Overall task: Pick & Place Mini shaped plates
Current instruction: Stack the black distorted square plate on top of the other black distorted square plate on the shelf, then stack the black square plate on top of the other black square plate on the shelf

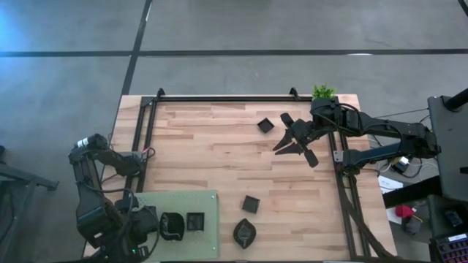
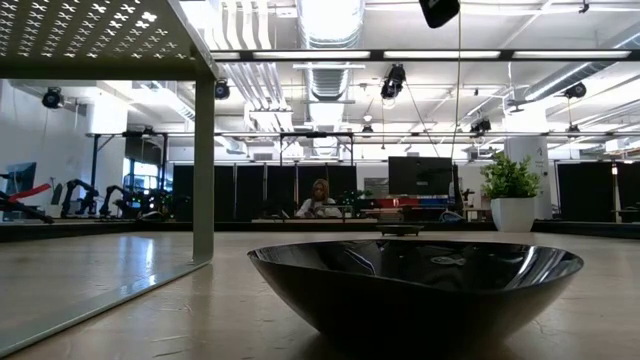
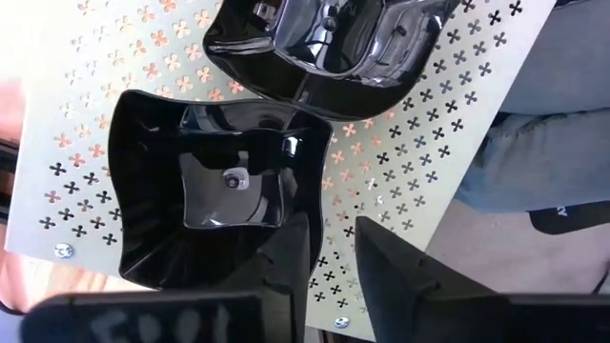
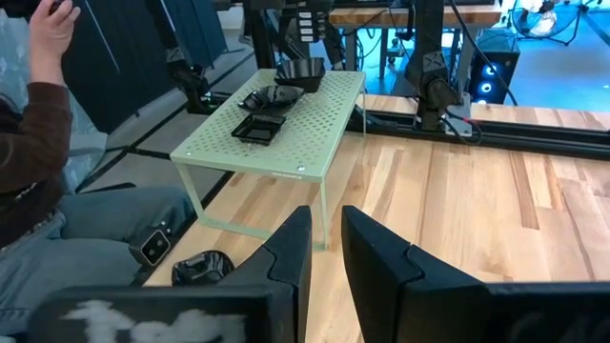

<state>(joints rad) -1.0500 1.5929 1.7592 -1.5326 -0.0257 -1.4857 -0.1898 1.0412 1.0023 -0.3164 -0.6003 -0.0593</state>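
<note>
Several black mini shaped plates are in view. A square wavy one (image 3: pixel 205 191) and another plate (image 3: pixel 334 43) sit on the light green perforated mat (image 3: pixel 448 124), a raised shelf at the table's near left (image 1: pixel 208 245). My left gripper (image 3: pixel 334 252) points down over the square plate's corner, open, with only mat showing in its gap. More plates lie on the wood (image 1: pixel 265 125), (image 1: pixel 251 204), (image 1: pixel 244 232). My right gripper (image 4: pixel 326 238) hangs above the table's far right (image 1: pixel 294 139), slightly open and holding nothing. My left gripper has one finger (image 3: pixel 286 276) over the square plate's rim at one corner (image 3: pixel 300 224), coming from above. I cannot tell whether that finger touches the rim. The plate sits flat on the mat.
The mat stands on thin legs (image 2: pixel 204 170) above the wood. A potted plant (image 1: pixel 322 91) is at the far right corner. Black rails (image 1: pixel 219 98) frame the table. A seated person's sleeve (image 4: pixel 33 143) and legs show beside the table's near edge.
</note>
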